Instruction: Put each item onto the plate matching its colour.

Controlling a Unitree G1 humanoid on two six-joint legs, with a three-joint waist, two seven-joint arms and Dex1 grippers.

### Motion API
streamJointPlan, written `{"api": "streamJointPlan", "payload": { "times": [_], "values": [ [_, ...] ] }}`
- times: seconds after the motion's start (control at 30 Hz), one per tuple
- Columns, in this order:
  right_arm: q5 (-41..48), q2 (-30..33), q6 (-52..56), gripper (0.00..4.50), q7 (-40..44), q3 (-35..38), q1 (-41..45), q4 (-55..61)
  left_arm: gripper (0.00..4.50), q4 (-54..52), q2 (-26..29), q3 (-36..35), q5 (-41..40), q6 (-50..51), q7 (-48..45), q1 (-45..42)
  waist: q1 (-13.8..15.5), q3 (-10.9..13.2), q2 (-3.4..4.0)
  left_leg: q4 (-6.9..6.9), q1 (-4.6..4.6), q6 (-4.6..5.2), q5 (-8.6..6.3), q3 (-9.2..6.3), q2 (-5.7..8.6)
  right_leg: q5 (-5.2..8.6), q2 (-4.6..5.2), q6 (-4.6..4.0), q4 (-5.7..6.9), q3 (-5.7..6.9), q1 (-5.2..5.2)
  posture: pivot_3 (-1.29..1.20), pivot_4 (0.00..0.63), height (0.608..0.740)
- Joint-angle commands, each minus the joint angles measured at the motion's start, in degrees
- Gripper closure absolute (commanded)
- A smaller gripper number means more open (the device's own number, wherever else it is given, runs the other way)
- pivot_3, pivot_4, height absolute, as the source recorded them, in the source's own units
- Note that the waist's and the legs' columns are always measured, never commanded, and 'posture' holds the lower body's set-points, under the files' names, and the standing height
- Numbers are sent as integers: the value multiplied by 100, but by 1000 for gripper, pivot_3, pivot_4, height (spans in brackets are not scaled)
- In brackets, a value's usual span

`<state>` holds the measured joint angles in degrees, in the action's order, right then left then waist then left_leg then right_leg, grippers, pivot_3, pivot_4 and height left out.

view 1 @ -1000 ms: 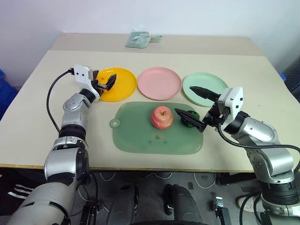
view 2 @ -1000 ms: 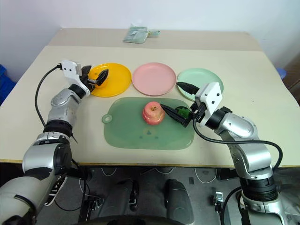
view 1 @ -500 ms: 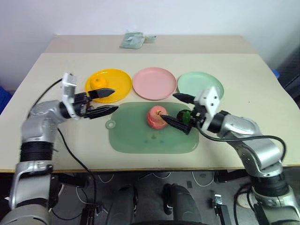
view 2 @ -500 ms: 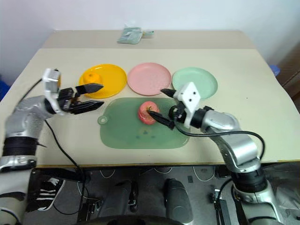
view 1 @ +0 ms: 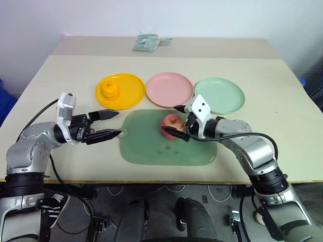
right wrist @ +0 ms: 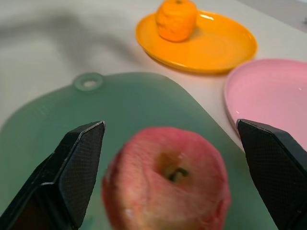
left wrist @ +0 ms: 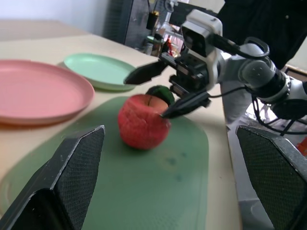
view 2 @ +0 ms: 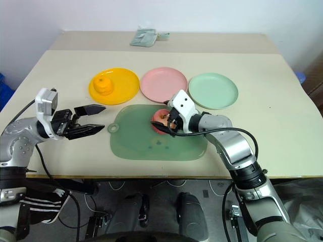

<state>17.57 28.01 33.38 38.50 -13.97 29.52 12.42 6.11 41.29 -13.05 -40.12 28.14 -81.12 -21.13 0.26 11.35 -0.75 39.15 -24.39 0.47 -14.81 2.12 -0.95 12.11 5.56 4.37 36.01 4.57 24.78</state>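
Observation:
The orange (view 1: 108, 91) rests on the yellow plate (view 1: 126, 93). The pink plate (view 1: 169, 89) and mint green plate (view 1: 219, 95) beside it are bare. A pink-red apple (view 1: 171, 125) sits stem-up on the big green mat (view 1: 151, 151). My right gripper (view 1: 170, 118) is open, one finger on each side of the apple and not closed on it. The dark-green ball (left wrist: 158, 91) sits just to the right of the apple. My left gripper (view 1: 119, 123) is open and holds nothing, level at the mat's left end and pointing toward the apple.
A folded greenish packet (view 1: 149, 42) lies at the far edge of the beige table (view 1: 60, 75). The three plates line up just behind the mat. The mat's hanging-hole tab (view 1: 121, 133) sits under my left fingertips.
My left gripper has drawn back from the yellow plate, leaving the orange on it, and turned toward the mat. My right gripper has moved from the green ball to straddle the apple.

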Motion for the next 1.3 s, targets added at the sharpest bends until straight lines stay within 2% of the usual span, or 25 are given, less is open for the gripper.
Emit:
{"api": "streamJointPlan", "payload": {
  "times": [0.03, 0.23, 0.33, 0.4, 0.43, 0.63, 0.77, 0.9, 1.07, 1.3],
  "values": [
    [-131, -21, -85, 0, 120, -52, 82, -25, 26, -267, 85, -255, -186, -13, 57, 66, 3, 0, 0, 0, 0, 0, 0, 0, 0, 0, 0, 0, 0, 0, 0, 0, 150, 740],
    [-217, -46, 47, 0, 270, -169, 36, -62, 26, -294, 56, -275, -188, -71, 115, 115, 3, 0, 0, 0, 0, 0, 0, 0, 0, 0, 0, 0, -1, 0, 1, 0, 150, 740],
    [-339, -1, -30, 888, 301, -211, 36, -64, 0, -270, 32, -275, -176, -109, 138, 84, 4, 0, 0, 0, 0, 0, 0, 1, 0, 0, 0, 0, -1, 0, 0, 0, 150, 740],
    [-424, 23, -111, 1741, 309, -215, 8, -41, 0, -220, 8, -273, -156, -166, 148, 37, 6, 0, 0, 0, 0, 0, 0, 1, 0, 0, 0, 0, -1, 0, 0, 0, 150, 740],
    [-436, 6, -140, 1893, 307, -192, -5, -34, 0, -199, 0, -271, -153, -181, 154, 17, 7, 0, 0, 0, 0, 0, 0, 1, 0, 0, 0, -1, -1, 0, 0, 0, 150, 740],
    [-117, -295, -49, 1897, 176, 242, 217, 75, 0, 66, -168, -281, -23, -461, 399, -190, 15, 0, 0, 0, 0, 0, 0, 1, 0, 0, 0, -1, -1, 0, 1, 0, 150, 740],
    [74, -645, -35, 1897, -106, 645, 581, 66, 0, 593, -244, -202, 523, -897, 978, -407, 11, 0, 1, 0, 0, -1, 0, 2, 1, -6, -1, 11, 0, 0, 1, 0, 150, 740],
    [-213, -953, -477, 1897, -560, 829, 1155, -533, 0, 946, -450, -286, 836, -1241, 1696, -637, 5, 1, 2, -2, -1, -1, 1, 8, 3, -10, -3, 17, 1, 0, 5, 0, 150, 740],
    [-787, -1362, -1335, 1897, -924, 686, 1962, -2093, 0, 689, -710, -132, 859, -1310, 1896, -527, -20, 1, 1, -4, -2, -1, 1, 26, 4, -10, -2, 17, 1, 0, 4, 0, 150, 740],
    [-1536, -1760, -2843, 1897, -1346, 596, 3030, -5355, 0, 222, -755, -184, 604, -1071, 1844, -325, -133, 1, 2, -9, -1, -3, 2, 34, 3, -11, -2, 17, 6, -1, 9, 0, 150, 740]
  ]
}}
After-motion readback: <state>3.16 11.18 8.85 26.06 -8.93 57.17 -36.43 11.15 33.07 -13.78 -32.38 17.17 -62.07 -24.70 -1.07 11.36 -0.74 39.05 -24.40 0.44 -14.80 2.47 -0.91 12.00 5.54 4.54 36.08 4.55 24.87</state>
